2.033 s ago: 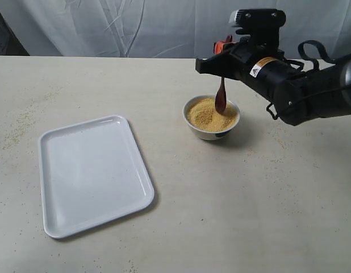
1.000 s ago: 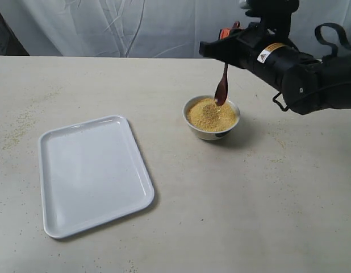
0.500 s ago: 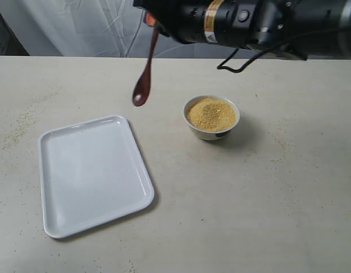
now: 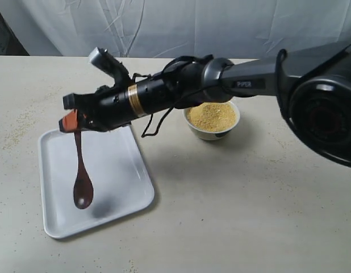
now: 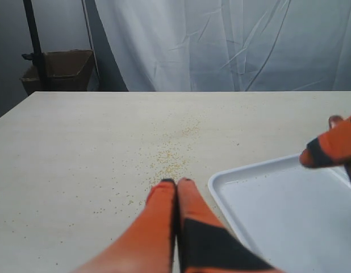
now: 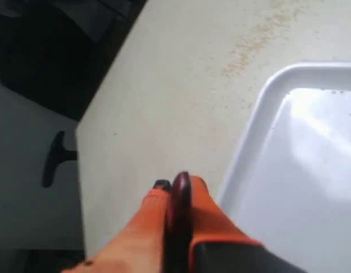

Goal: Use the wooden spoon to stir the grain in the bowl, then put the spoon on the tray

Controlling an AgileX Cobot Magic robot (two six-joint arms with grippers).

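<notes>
My right gripper (image 4: pixel 70 120) reaches across to the left and is shut on the handle of the dark reddish-brown wooden spoon (image 4: pixel 82 173), which hangs with its oval bowl just above the white tray (image 4: pixel 121 187). In the right wrist view the spoon's handle (image 6: pixel 180 216) sits pinched between the orange fingers (image 6: pixel 150 222), beside the tray's rim (image 6: pixel 260 114). The white bowl (image 4: pixel 212 132) holds a heap of golden grain (image 4: pixel 210 115) right of the tray. My left gripper (image 5: pixel 176 182) is shut with nothing in it, held well above the table.
Loose grains (image 5: pixel 170 162) are scattered on the beige table left of the tray. A white curtain (image 4: pixel 175 25) hangs behind the table. A brown box (image 5: pixel 59 68) stands beyond the table's far corner in the left wrist view.
My right arm lifted the spoon out of the bowl, swung left across the table and lowered it over the tray. The bowl and tray have not moved.
</notes>
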